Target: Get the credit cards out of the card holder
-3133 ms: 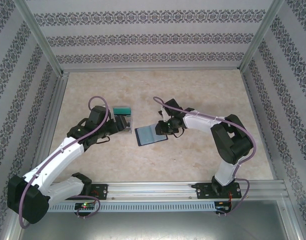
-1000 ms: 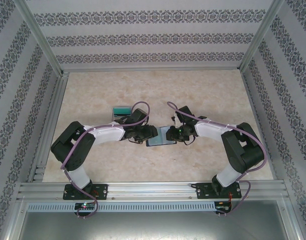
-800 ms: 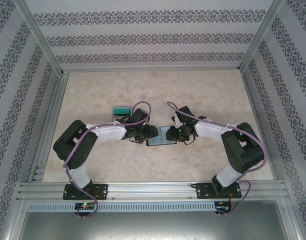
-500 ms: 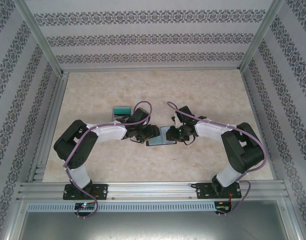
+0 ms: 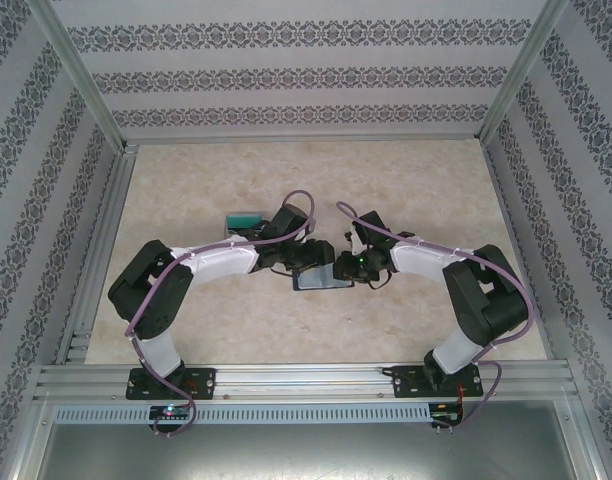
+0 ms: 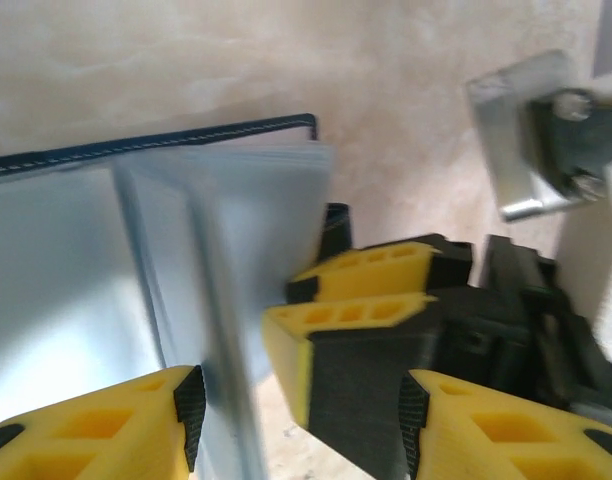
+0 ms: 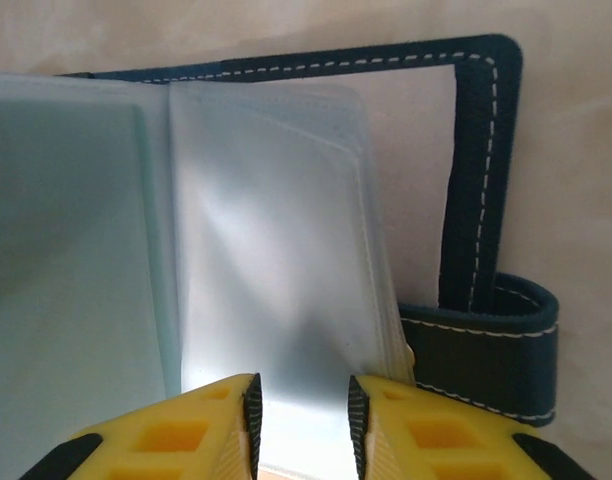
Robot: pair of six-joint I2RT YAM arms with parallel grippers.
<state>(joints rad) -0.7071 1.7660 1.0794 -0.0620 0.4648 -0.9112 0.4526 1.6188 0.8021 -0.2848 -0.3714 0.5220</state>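
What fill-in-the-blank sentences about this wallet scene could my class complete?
1. The card holder lies ___ on the table, its grey-blue pockets showing.
2. The stitching along its navy border is ___.
3. The left gripper has fingers coloured ___.
4. From above, the card holder sits ___ the left gripper and the right gripper.

Missing words: open; white; yellow; between.
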